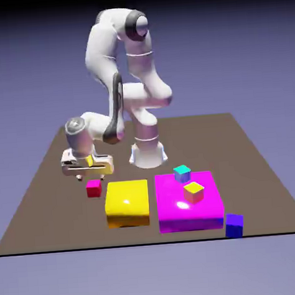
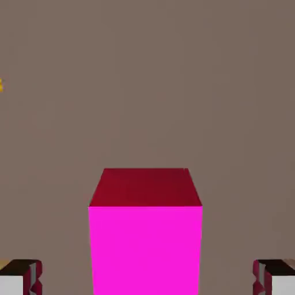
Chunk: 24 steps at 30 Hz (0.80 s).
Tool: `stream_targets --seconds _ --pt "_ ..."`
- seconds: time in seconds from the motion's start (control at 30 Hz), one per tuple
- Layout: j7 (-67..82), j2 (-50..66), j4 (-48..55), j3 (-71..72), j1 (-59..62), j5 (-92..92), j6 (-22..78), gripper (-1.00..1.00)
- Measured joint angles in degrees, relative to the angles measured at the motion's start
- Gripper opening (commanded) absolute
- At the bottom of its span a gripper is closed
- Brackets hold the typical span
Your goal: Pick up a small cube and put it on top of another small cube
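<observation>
Here the gripper (image 2: 147, 282) is spread wide and empty, its fingertips either side of the small cube (image 1: 94, 188), which sits toward the table's (image 1: 48, 201) edge at the exterior view's left. The fingers should be lowered squarely before being closed.

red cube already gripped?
No: in the hand view the gripper stands open, both fingertips clear of the small red cube between them.

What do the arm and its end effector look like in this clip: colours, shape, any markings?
The arm is glossy white with rounded, tubular links, dark grey bands at the joints and round grey caps on the joint ends. The end effector is a pale, boxy block with a yellow patch on it. In the hand view its fingertips are small and grey. No cables or lettering show.
</observation>
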<state>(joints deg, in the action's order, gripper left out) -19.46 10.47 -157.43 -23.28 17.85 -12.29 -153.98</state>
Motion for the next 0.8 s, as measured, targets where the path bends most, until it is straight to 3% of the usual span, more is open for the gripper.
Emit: stream_targets --seconds 0.07,0.1,0.47,0.57,0.63,0.8 --pt "0.95 4.15 0.00 1.46 1.40 1.48 -4.08 0.00" --pt "1.29 5.69 0.00 2.00 1.91 2.03 -5.59 -1.00" --pt "-2.85 -10.37 0.39 -0.87 -1.75 -2.53 8.30 -1.00" --pt "0.07 -9.78 6.56 3.86 -1.32 -2.69 10.51 -1.00" --pt "3.14 -7.38 10.69 6.02 -15.78 -3.13 12.03 -1.00" --pt "10.81 -1.52 21.03 11.64 -22.72 -4.24 15.80 -1.00"
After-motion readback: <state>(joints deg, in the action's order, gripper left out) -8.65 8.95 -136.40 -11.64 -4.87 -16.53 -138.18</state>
